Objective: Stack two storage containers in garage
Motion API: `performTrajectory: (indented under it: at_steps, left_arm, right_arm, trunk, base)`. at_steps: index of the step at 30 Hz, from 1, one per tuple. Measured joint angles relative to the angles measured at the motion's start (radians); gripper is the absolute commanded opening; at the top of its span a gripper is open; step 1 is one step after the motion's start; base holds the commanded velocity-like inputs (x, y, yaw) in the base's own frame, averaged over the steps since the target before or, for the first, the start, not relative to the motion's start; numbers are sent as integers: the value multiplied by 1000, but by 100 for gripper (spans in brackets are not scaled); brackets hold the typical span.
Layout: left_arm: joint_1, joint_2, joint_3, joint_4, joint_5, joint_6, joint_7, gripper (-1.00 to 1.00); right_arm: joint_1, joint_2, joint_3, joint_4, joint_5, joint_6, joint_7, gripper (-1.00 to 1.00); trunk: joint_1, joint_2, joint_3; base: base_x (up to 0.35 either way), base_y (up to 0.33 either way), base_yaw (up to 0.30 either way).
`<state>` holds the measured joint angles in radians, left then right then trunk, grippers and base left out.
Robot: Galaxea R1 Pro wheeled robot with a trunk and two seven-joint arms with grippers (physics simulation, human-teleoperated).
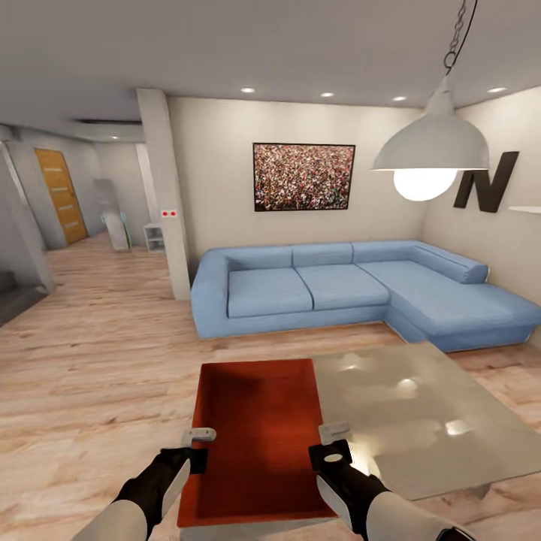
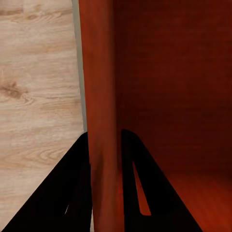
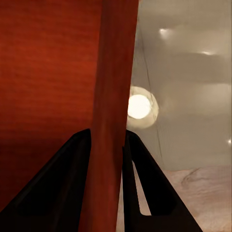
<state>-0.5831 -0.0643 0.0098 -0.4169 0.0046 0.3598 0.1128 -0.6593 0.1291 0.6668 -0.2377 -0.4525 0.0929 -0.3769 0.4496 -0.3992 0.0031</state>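
Container: orange-red storage container [image 1: 259, 436], lidless, held in front of the robot above the left end of the glossy grey table [image 1: 428, 421].
Left gripper [image 1: 197, 446]: clamped on the container's left wall [image 2: 102, 145], one finger either side.
Right gripper [image 1: 333, 443]: clamped on its right wall [image 3: 112, 145].
Room: blue sectional sofa [image 1: 353, 289] beyond, pendant lamp [image 1: 432, 150] above.

One storage container [image 1: 259, 436] shows — an orange-red rectangular bin, lidless, open side up, with plain thin walls. It sits level with its long axis pointing away toward the blue sofa, above the left end of a glossy table in the living room [image 1: 98, 353].
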Motion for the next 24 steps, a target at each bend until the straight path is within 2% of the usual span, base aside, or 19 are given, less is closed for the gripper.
performTrajectory:
  at_steps: [24]
  left_arm:
    - [0,0,0,0,0,0,0,-100]
  right_arm:
    - [0,0,0,0,0,0,0,-100]
  trunk:
    - [0,0,0]
  base:
    - [0,0,286]
